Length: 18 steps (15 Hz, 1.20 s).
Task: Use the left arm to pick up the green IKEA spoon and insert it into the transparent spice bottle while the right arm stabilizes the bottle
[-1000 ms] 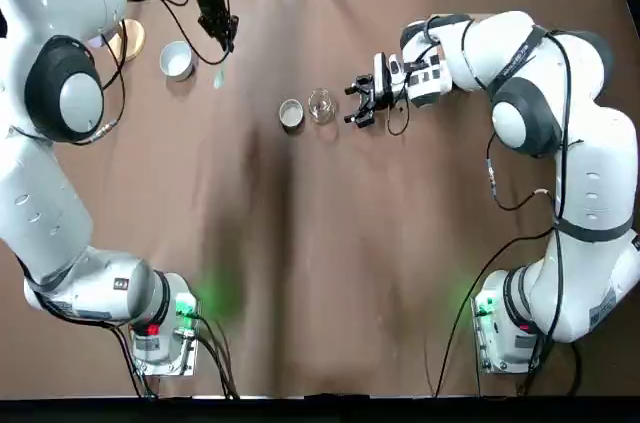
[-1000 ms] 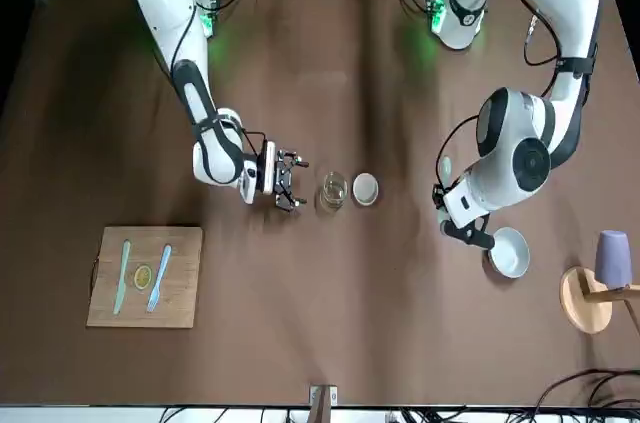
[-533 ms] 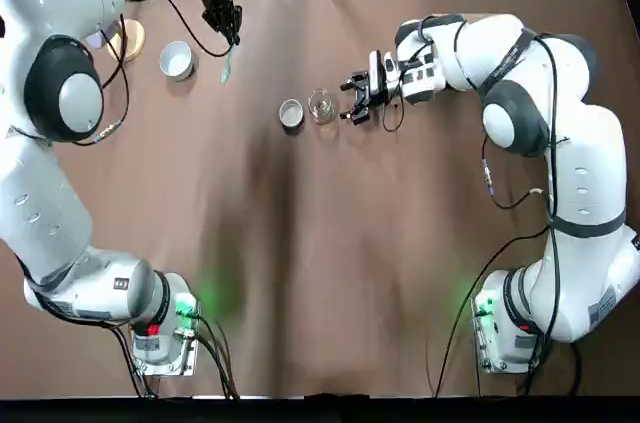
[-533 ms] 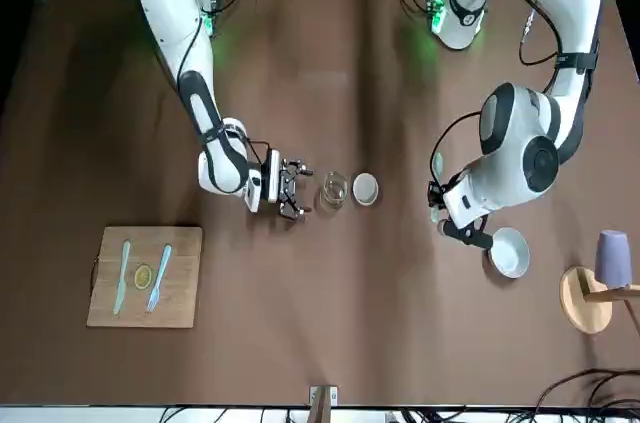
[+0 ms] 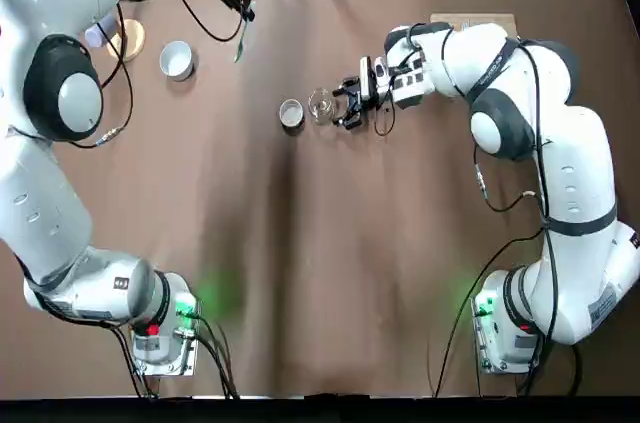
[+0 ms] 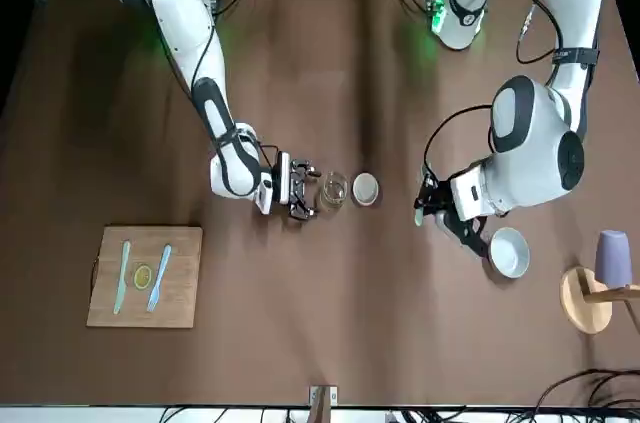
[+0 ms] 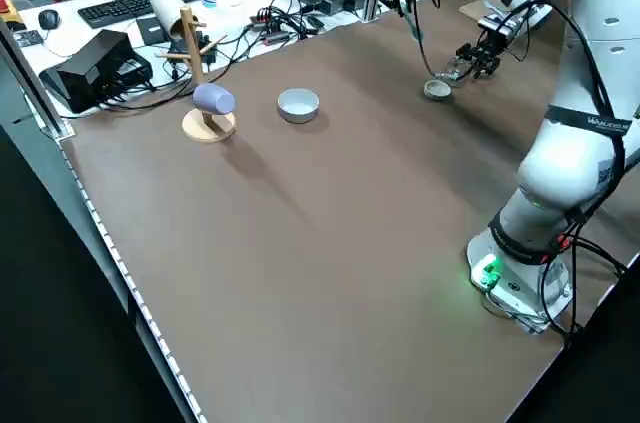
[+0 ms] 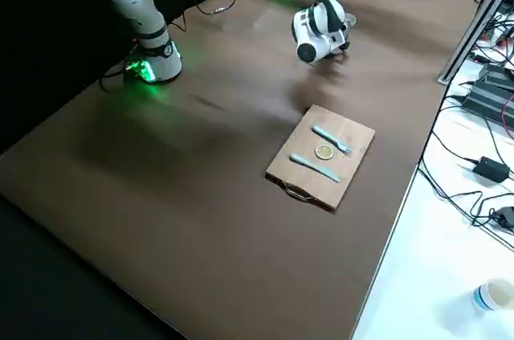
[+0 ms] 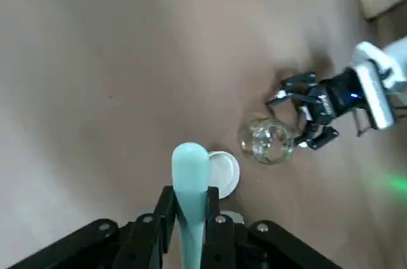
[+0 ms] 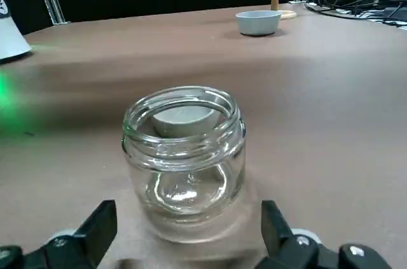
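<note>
Left gripper (image 9: 191,208) is gripping a pale green spoon (image 9: 191,186) in the air; right gripper (image 10: 189,231) is opening wide toward a clear glass jar (image 10: 184,161).
The jar is standing empty on the brown table (image 5: 330,273), beside a small round metal cup (image 5: 291,114).

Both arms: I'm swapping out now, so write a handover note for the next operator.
Left gripper: shut on the green spoon, held above the table, short of the jar.
Right gripper: open, fingers either side of the near part of the clear glass jar, not clamped on it.
Jar: upright, open-topped, beside the small round metal cup.
Done: spoon picked up, right gripper at the jar.
Left: steady the jar, bring the spoon over its mouth, insert it.
</note>
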### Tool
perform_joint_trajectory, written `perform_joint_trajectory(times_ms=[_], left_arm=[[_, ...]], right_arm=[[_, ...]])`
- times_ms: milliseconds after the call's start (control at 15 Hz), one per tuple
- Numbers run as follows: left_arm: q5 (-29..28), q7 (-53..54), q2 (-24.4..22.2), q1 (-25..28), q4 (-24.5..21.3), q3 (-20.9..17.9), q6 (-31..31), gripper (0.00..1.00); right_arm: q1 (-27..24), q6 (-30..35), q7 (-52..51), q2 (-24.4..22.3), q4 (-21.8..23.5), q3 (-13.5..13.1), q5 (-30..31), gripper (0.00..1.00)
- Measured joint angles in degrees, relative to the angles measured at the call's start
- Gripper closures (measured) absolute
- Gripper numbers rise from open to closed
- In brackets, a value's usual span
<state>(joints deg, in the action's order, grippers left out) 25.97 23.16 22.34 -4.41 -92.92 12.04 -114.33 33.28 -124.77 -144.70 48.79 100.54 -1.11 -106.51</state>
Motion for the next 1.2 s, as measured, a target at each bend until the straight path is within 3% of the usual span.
perform_joint_trajectory(times_ms=[533,667,1200], left_arm=[[22.2,32.0,2.3,-0.8,0.0,0.6,-0.1,0.77],[30.1,46.7,4.0,-0.9,0.0,1.4,-0.1,0.77],[48.3,78.8,7.6,-0.8,0.0,3.2,1.4,0.77]], right_arm=[[1.8,0.0,0.0,1.8,-2.5,0.0,-0.4,0.00],[2.5,0.0,0.0,2.3,-3.0,0.0,-0.6,0.00],[4.3,-0.1,0.0,3.2,-4.2,0.0,-3.0,0.00]])
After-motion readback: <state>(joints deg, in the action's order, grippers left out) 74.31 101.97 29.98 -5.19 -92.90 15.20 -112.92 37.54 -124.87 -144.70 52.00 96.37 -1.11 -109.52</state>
